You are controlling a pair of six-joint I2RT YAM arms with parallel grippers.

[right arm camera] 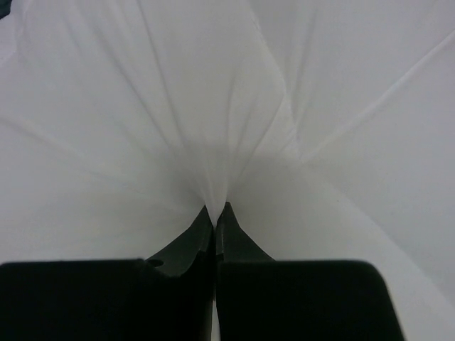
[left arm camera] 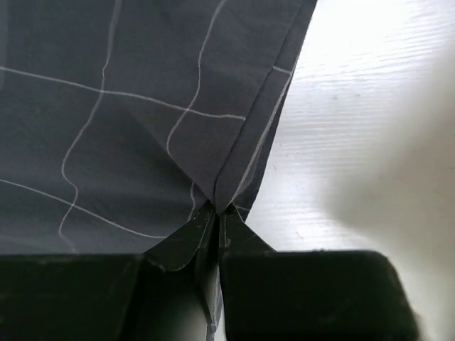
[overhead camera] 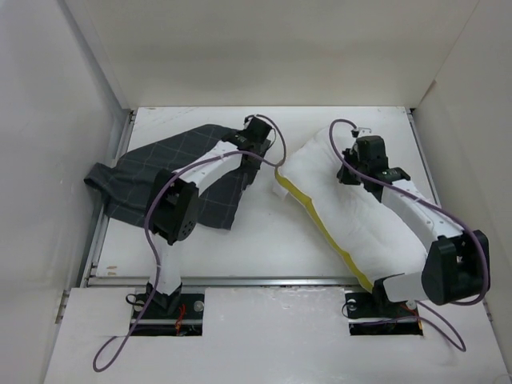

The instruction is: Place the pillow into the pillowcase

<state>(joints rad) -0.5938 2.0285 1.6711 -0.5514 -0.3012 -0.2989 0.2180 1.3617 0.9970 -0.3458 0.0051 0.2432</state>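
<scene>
from above: pillowcase on the left of the table, pillow slanting on its right, an arm reaching over each.
left wrist: left gripper pinched tight on the pillowcase's hem.
right wrist: right gripper clamped on a pucker of pillow cloth.

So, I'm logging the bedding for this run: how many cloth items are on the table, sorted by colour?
White (pillow, yellow piped edge): 1
Dark grey (pillowcase, pale grid lines): 1
Total: 2
</scene>
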